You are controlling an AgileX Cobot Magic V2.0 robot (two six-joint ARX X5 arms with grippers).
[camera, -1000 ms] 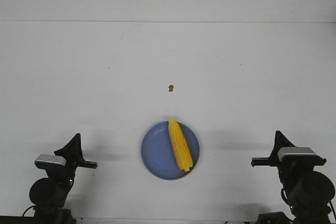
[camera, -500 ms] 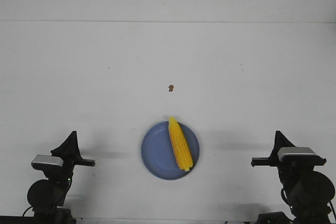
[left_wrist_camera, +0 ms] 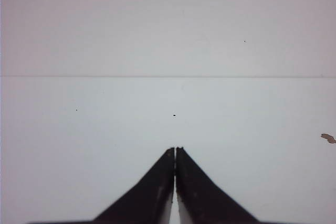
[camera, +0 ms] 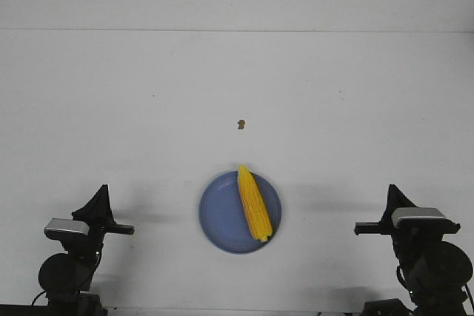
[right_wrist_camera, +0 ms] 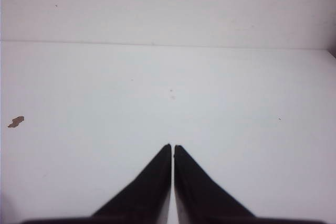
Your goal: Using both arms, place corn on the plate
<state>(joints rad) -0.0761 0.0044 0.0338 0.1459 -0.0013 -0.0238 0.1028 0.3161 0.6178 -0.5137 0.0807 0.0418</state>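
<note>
Corn lay on blue plate, right of centre, pointed end over far rim, blunt end near the rim closest to the robot. Plate sat on white table, between the two arms and well apart from each. Left gripper pressed together, fingertips meeting, nothing between. Right gripper likewise closed and empty. Both parked at table's near edge, left gripper and right gripper pointing forward. Small brown speck on table beyond plate.
</note>
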